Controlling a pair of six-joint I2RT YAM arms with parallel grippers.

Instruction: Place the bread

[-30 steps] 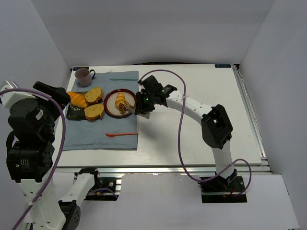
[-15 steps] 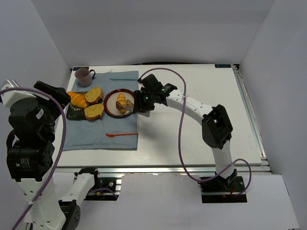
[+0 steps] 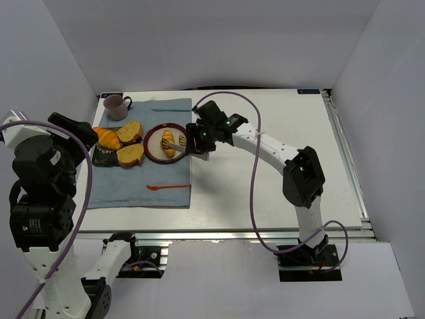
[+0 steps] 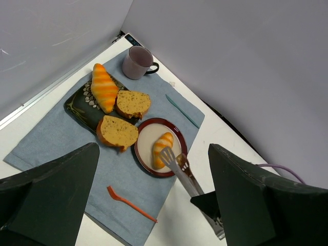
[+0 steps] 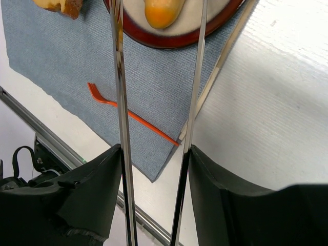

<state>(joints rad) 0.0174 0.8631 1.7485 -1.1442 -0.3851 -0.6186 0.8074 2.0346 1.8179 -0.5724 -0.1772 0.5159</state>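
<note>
My right tool grips the tongs, whose arms stand spread to either side of the bread lying on the round plate beyond, so the placing looks done and only drawing away is left.

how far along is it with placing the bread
Mostly done: the bread lies on the round plate. In hand: the right gripper has its jaws part open, still holding the tongs, whose arms stand spread either side of the bread's end, seemingly not squeezing it. Remaining: probably just lifting the tongs away.
</note>
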